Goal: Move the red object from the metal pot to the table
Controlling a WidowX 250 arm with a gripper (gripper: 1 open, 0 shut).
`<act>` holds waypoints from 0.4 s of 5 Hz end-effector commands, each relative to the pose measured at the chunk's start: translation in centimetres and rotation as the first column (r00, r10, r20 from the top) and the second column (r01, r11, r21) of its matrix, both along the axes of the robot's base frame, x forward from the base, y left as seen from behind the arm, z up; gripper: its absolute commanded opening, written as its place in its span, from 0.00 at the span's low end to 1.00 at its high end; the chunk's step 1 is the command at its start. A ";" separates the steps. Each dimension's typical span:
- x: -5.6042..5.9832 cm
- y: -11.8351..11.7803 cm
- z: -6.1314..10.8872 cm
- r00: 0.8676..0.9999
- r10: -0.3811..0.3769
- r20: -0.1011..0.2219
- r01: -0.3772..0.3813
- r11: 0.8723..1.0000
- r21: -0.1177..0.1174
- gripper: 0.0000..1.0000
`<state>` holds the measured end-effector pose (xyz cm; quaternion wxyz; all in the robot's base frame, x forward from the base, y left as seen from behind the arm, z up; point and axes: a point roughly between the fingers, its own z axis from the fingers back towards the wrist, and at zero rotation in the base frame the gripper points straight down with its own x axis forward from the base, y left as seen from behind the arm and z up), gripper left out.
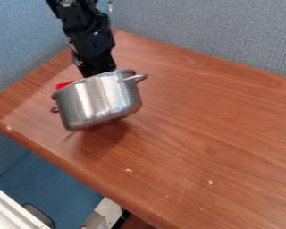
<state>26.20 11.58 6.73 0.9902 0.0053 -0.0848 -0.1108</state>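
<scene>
Steel pot (97, 101) hangs tilted just above the brown bench (206, 116). The black pincer (96, 70) reaches down behind its rim, closed tight. A red piece (64, 86) peeks out beside the pot's far-left edge.

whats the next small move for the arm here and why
Probably lift straight up. The black gripper reaches down behind the tilted shiny steel pot, and the small red object shows just past the pot's left rim, not yet clear of it above the brown wooden table.
</scene>
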 end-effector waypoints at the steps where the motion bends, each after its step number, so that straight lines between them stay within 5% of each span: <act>1: -5.9 -1.5 -7.7 0.965 0.009 -0.263 -0.048 0.989 -0.139 0.00; 2: -6.3 -1.2 -8.8 0.963 -0.036 -0.267 -0.007 0.987 -0.158 1.00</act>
